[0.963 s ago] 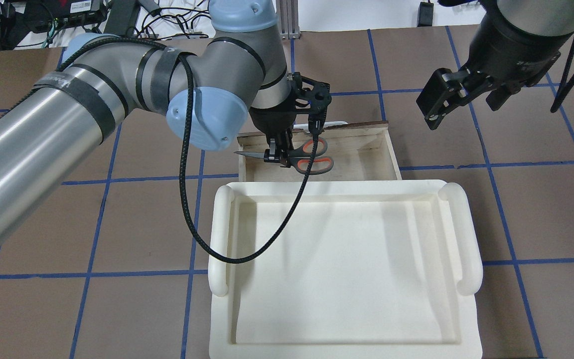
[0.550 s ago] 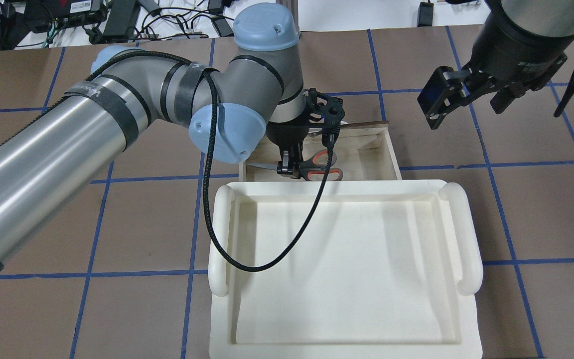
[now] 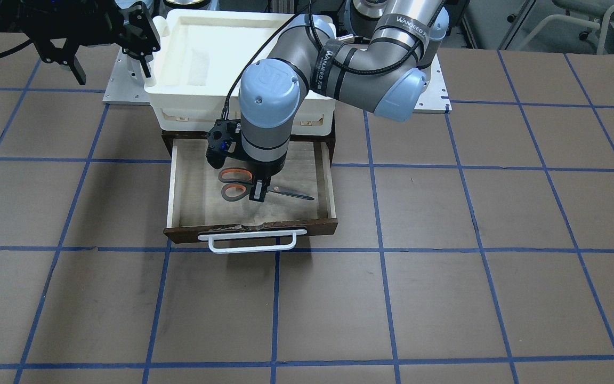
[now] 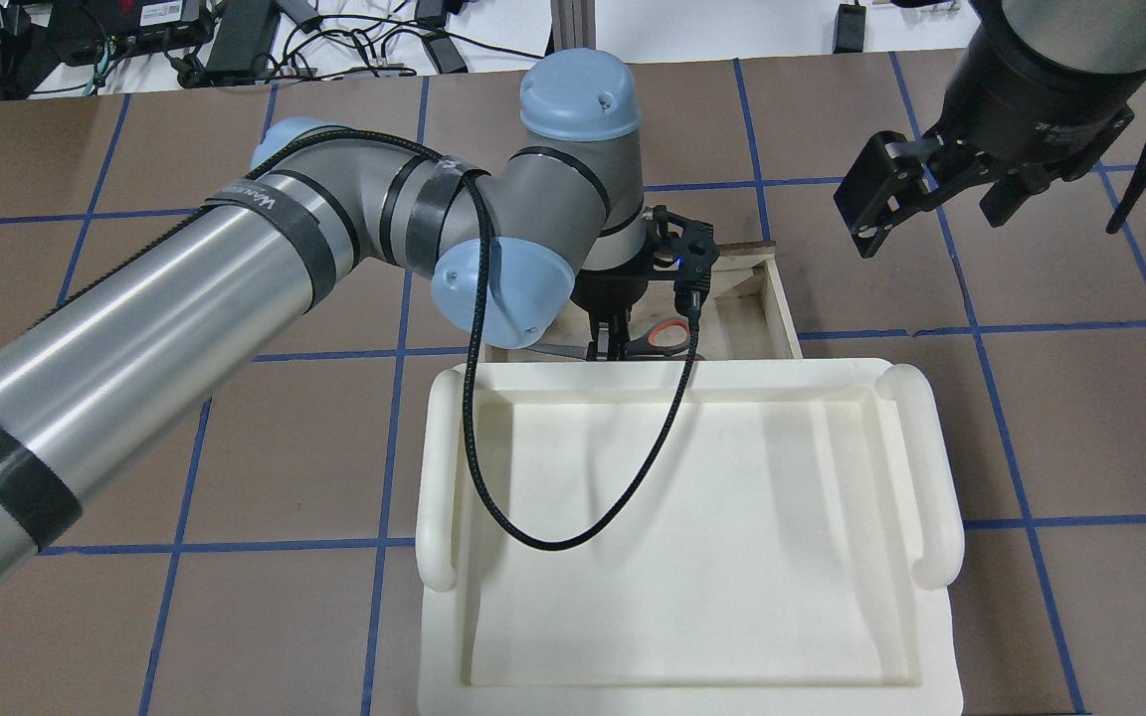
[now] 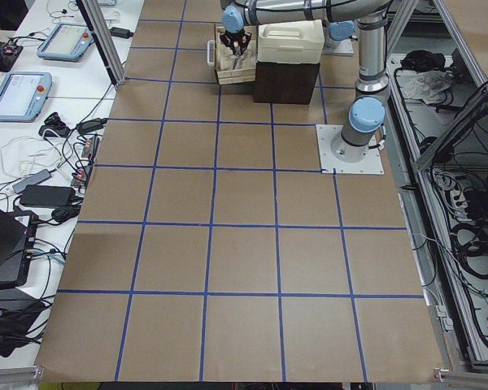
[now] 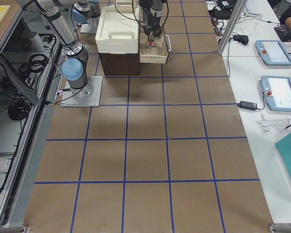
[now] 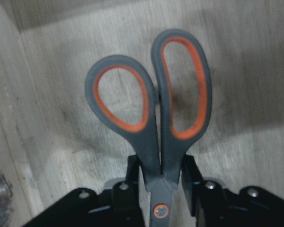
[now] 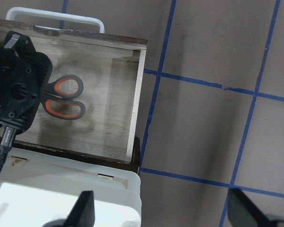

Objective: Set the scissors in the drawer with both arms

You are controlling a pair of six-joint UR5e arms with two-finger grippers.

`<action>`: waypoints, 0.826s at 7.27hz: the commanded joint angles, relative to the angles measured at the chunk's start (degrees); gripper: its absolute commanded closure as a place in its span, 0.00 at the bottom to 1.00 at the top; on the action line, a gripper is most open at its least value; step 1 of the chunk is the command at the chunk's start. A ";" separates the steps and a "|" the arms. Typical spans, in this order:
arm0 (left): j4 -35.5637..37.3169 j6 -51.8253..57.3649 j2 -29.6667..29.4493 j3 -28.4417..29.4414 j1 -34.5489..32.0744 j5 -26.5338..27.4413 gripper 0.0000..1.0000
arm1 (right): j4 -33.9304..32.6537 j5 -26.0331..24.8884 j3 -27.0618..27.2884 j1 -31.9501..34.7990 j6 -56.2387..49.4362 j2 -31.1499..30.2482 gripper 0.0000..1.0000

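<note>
The scissors (image 3: 241, 184) have grey handles lined in orange and dark blades. They lie level, low inside the open wooden drawer (image 3: 195, 210), blades pointing toward the robot's left. My left gripper (image 3: 258, 193) is shut on the scissors near the pivot, seen close in the left wrist view (image 7: 154, 142). I cannot tell whether they touch the drawer floor. In the overhead view the left gripper (image 4: 608, 346) hangs over the drawer (image 4: 747, 298). My right gripper (image 4: 931, 204) is open and empty, high beside the drawer's right side.
A large white tray (image 4: 682, 617) sits on top of the dark cabinet behind the drawer. The drawer's white bar handle (image 3: 251, 246) faces away from the robot. The brown table has blue tape grid lines.
My left arm has swung inward and lowered the scissors deeper into the drawer, closer to the white tray's edge. The right gripper has barely moved.
</note>
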 commanded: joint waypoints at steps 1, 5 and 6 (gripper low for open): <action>1.27 -2.79 -1.52 0.00 -0.66 -0.06 1.00 | 0.08 -0.02 0.00 0.00 0.00 0.09 0.00; 1.62 -5.96 -1.26 -1.06 -1.10 -0.14 0.19 | 0.00 -0.02 0.09 -0.09 0.00 0.09 0.00; 2.05 -6.06 -0.39 -1.06 -1.10 -0.06 0.13 | 0.00 -0.02 0.09 0.00 0.00 0.09 0.00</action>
